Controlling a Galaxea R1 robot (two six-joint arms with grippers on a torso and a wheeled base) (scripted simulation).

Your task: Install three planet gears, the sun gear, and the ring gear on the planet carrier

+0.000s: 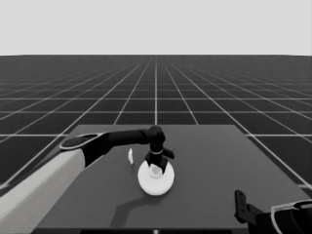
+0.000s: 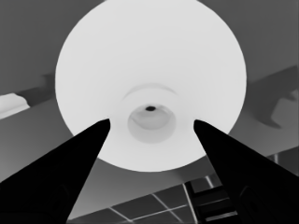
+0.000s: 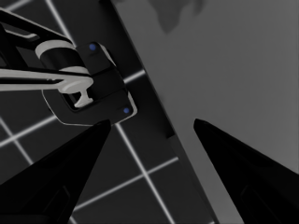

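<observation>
The ring gear, the larger round part [image 1: 156, 183], lies near the table's middle. In the left wrist view it [image 2: 149, 56] fills the picture as a wide white disc with a raised hub and a small central hole. My left gripper [image 1: 156, 165] hangs right over it, open, its fingertips [image 2: 103, 126] standing either side of the hub and apart from it. The planet carrier, the planet gears and the sun gear are hidden from every view. My right gripper [image 1: 241, 204] is parked at the table's near right corner, open and holding nothing [image 3: 152, 123].
A thin white piece [image 1: 130, 156] stands just left of the disc and also shows in the left wrist view [image 2: 11, 103]. The left arm's shadow falls on the table in front of the disc. Dark machinery with blue lights [image 3: 88, 84] lies past the table's edge.
</observation>
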